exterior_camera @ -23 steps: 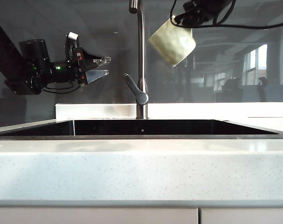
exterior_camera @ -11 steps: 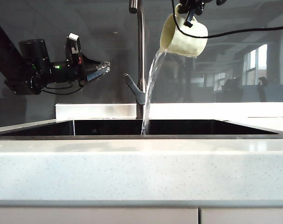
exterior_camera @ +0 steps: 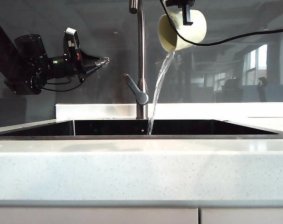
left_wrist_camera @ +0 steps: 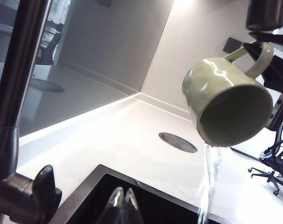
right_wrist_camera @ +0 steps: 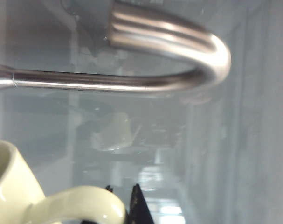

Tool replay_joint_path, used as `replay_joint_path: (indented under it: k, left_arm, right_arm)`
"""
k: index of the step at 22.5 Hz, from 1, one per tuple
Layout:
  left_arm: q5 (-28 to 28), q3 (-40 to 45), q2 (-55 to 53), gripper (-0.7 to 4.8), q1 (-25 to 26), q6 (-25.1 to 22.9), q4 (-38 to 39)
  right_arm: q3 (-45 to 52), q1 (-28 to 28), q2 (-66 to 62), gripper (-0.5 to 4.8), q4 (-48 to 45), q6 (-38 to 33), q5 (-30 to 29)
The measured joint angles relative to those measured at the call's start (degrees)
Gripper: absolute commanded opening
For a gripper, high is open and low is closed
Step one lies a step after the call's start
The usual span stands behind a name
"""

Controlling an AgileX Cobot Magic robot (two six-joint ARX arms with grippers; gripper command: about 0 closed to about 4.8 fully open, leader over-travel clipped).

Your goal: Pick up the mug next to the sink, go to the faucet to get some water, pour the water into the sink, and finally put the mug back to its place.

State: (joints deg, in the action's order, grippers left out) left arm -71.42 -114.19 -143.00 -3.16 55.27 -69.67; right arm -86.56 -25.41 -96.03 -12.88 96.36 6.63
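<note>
From across the bench (exterior_camera: 141,172), the right gripper (exterior_camera: 185,7) clamps the tipped mug (exterior_camera: 181,30) by its handle, water (exterior_camera: 159,88) streaming into the sink (exterior_camera: 178,127) beside the faucet (exterior_camera: 141,60). The left gripper (exterior_camera: 103,60) hangs closed, empty. Left wrist: mug mouth down, pouring. Right wrist: handle (right_wrist_camera: 80,205), faucet's curved neck.

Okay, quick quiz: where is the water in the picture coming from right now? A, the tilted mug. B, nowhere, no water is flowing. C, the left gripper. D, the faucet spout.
A: the stream leaves the lip of the tilted mug, held by the right gripper, and falls into the sink.
</note>
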Motion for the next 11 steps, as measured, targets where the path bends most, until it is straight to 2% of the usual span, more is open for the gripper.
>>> replay_joint_path:
  k: [4,11]
  left_arm:
    - [-0.02,0.0,0.0,-0.06,0.0,1.2,0.0]
    - [-0.02,0.0,0.0,-0.06,0.0,1.2,-0.04]
  right_arm:
    - [0.0,-0.72,0.0,-0.04,-0.07,6.23,0.11]
    - [-0.02,-0.74,0.02,-0.04,-0.07,7.08,0.11]
